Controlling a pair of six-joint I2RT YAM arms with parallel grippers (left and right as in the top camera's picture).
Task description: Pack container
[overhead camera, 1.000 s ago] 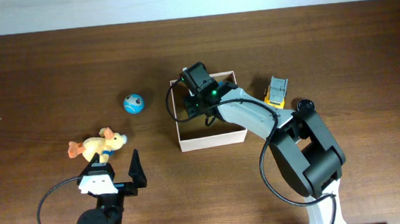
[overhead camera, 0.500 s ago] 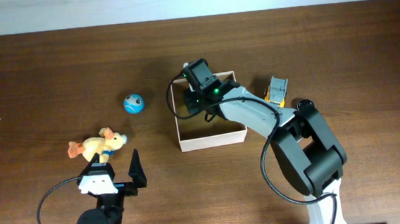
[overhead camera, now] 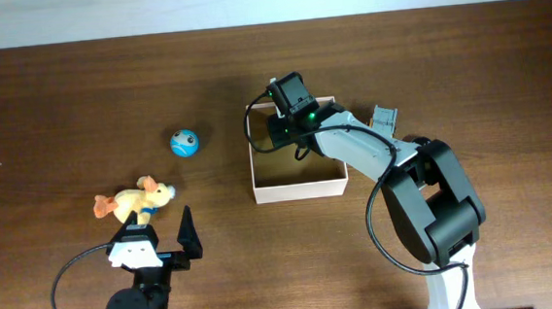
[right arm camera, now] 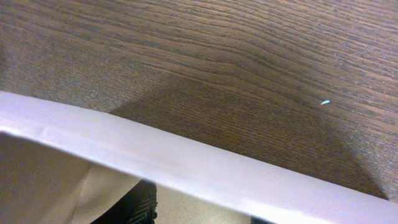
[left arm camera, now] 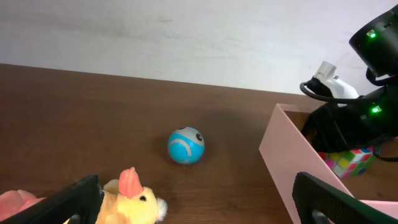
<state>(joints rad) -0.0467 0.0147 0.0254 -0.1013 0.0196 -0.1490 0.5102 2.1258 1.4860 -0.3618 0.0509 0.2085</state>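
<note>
The container (overhead camera: 298,188), a shallow white box with a tan inside, sits at mid-table. My right gripper (overhead camera: 275,138) is part open at its far-left wall. In the right wrist view that white wall (right arm camera: 186,155) runs across the frame at my right gripper (right arm camera: 199,210), and one dark finger (right arm camera: 134,205) shows inside the box. A multicoloured cube (left arm camera: 345,163) lies in the container (left arm camera: 292,168). My left gripper (overhead camera: 159,226) stands open near the front left, just in front of a yellow plush chick (overhead camera: 135,199). In the left wrist view the chick (left arm camera: 130,199) sits by the left finger of my left gripper (left arm camera: 199,211).
A small blue ball (overhead camera: 185,141) lies on the wood left of the container, and it also shows in the left wrist view (left arm camera: 185,146). A grey and yellow toy (overhead camera: 383,118) lies right of the box, partly under the right arm. The table's far edge meets a white wall.
My right gripper has moved right and slightly away, and the container has slid right with it. The left arm, chick and ball have not moved.
</note>
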